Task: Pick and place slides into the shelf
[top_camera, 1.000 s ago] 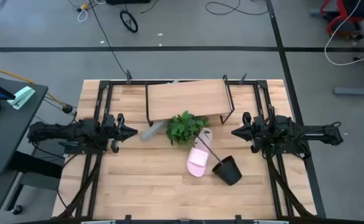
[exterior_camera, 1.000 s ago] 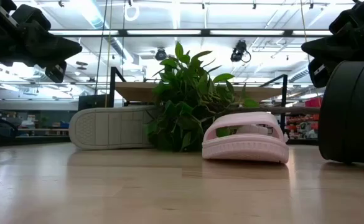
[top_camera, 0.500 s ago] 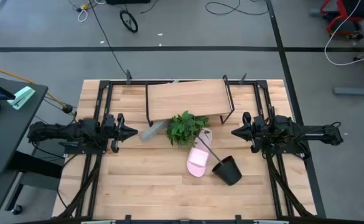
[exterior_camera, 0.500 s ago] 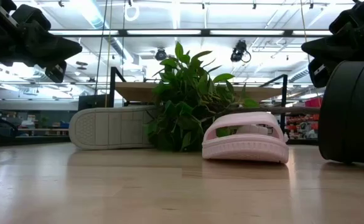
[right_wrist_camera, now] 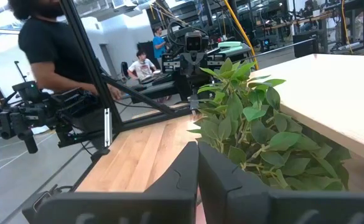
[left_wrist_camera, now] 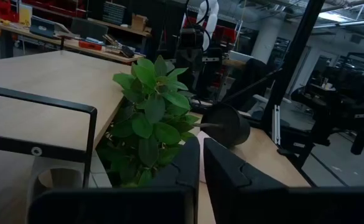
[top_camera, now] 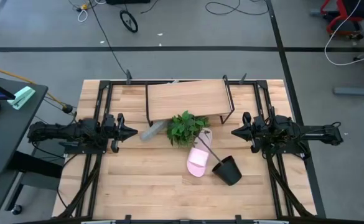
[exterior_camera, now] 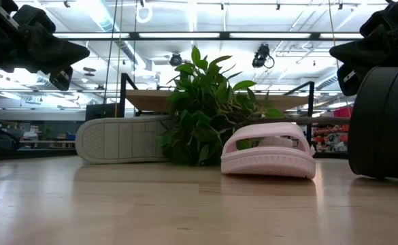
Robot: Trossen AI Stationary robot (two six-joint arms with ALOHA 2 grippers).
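One pale pink slide (top_camera: 199, 159) (exterior_camera: 270, 153) lies sole-down on the table, right of centre. A light grey slide (top_camera: 152, 130) (exterior_camera: 122, 139) stands on its side edge next to the plant, its sole facing the near side. The other slides are hidden or out of view. The shelf (top_camera: 188, 98) (exterior_camera: 219, 101) stands at the far side of the table. My left gripper (top_camera: 134, 131) (left_wrist_camera: 201, 163) hovers shut by the table's left edge. My right gripper (top_camera: 234, 132) (right_wrist_camera: 198, 168) hovers shut by the right edge. Both touch nothing.
A green leafy plant (top_camera: 185, 127) (exterior_camera: 209, 109) lies between the slides, in front of the shelf, its stem reaching a tipped black pot (top_camera: 228, 170) (exterior_camera: 386, 122). Bare tabletop (top_camera: 138, 186) spans the near side. People show beyond the table in the right wrist view.
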